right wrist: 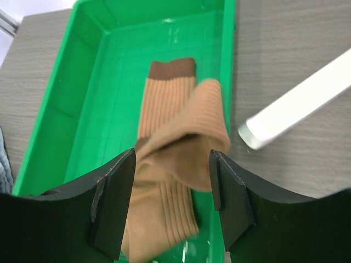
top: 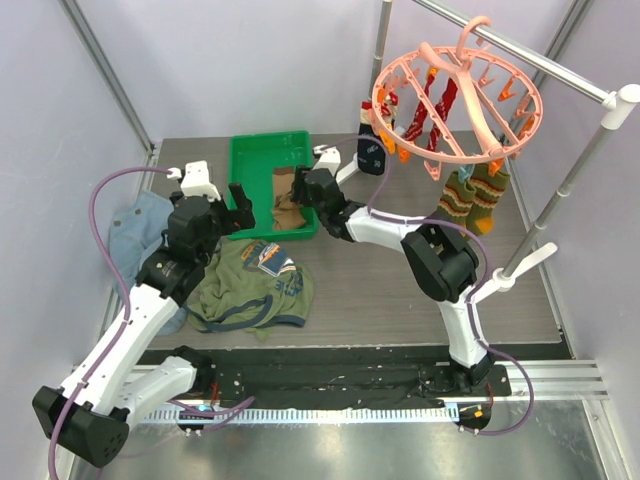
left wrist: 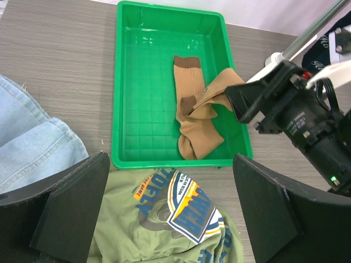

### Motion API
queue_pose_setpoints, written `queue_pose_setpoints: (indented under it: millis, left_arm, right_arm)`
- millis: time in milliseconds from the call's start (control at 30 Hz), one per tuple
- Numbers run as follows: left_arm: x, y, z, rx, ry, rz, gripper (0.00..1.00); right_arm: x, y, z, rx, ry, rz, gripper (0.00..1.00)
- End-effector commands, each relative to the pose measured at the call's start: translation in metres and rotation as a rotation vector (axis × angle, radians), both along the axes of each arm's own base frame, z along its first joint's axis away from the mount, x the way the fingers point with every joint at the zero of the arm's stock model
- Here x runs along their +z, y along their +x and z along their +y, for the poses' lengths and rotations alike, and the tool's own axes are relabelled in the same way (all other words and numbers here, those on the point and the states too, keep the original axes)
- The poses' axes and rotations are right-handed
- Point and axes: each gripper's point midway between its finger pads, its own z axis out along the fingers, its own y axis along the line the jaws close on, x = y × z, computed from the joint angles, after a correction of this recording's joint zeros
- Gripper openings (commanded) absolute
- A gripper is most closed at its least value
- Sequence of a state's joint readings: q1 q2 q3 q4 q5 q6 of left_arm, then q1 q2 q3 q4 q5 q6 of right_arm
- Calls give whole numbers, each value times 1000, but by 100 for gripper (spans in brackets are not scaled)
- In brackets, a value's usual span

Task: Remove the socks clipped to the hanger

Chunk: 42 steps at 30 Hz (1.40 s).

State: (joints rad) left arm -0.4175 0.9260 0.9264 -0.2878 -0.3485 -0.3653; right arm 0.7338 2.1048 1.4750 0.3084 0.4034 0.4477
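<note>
The hanger (top: 457, 95) hangs by its hook from the rail (top: 560, 70) at the far right. Red socks (top: 440, 105), a navy sock (top: 372, 150) and olive socks (top: 475, 190) are clipped under it, their long axes pointing straight down. Two tan socks (right wrist: 175, 137) lie in the tray (top: 250, 150), one draped against its right wall. The right gripper (right wrist: 171, 181) hovers over that wall with its jaws partly open and appears to grip nothing. The clipped socks are above it, to its right and farther back, with the navy sock closest. This arm is clearly the nearer one. The left gripper (left wrist: 170, 219) is wide apart and empty, over the shirt (top: 250, 285) near the tray's front edge.
</note>
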Motion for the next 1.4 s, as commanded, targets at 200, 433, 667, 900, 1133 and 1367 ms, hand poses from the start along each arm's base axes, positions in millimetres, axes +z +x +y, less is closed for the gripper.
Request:
queue_pose_setpoints:
  millis: [200, 433, 667, 900, 1133, 1367]
  left_arm:
    - [24, -1, 3, 23, -48, -85, 100]
    - [25, -2, 5, 32, -46, -88, 100]
    - [27, -3, 9, 49, -43, -99, 100]
    - [27, -3, 12, 60, -36, -99, 100]
    - [28, -3, 13, 64, -33, -102, 100]
    - [27, -3, 15, 72, -29, -103, 100]
  right_arm:
    - [26, 24, 20, -5, 0, -57, 63]
    - [17, 37, 33, -11, 7, -29, 62]
    - [3, 48, 47, -17, 26, -7, 60]
    - [18, 47, 79, 103, 53, -61, 37]
    - [48, 24, 125, 316, 59, -162, 37]
    - [59, 23, 100, 228, -26, -132, 61]
